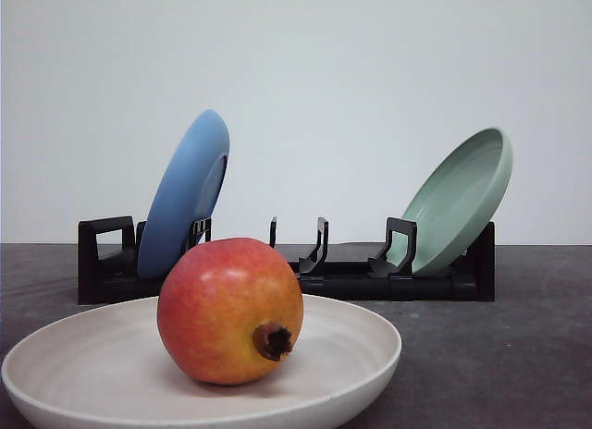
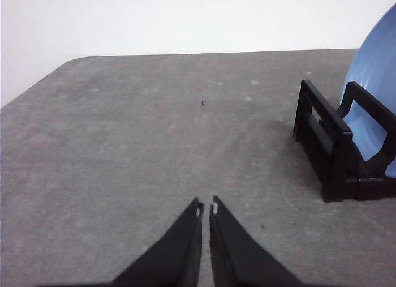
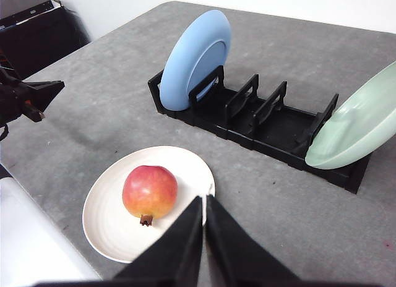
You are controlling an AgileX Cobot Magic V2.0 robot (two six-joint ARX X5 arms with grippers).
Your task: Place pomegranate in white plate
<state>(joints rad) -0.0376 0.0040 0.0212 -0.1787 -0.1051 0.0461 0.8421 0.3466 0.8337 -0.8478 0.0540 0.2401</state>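
A plain white wall backs a grey table, and across the table stands a long black dish rack, the landmark for everything else. A blue plate leans in the rack's left end slot and a pale green plate leans at its right end, with the slots between them bare. In front of the rack, on the camera's side, lies the white plate, flat on the table, and the pomegranate rests inside it, its dark crown stub pointing toward the camera and slightly right. The right gripper hangs high, off to the right of the plate, its fingers pressed together with nothing between them. The left gripper sits off the rack's left end over bare table, its tips all but closed, perhaps a hairline gap, and holding nothing.
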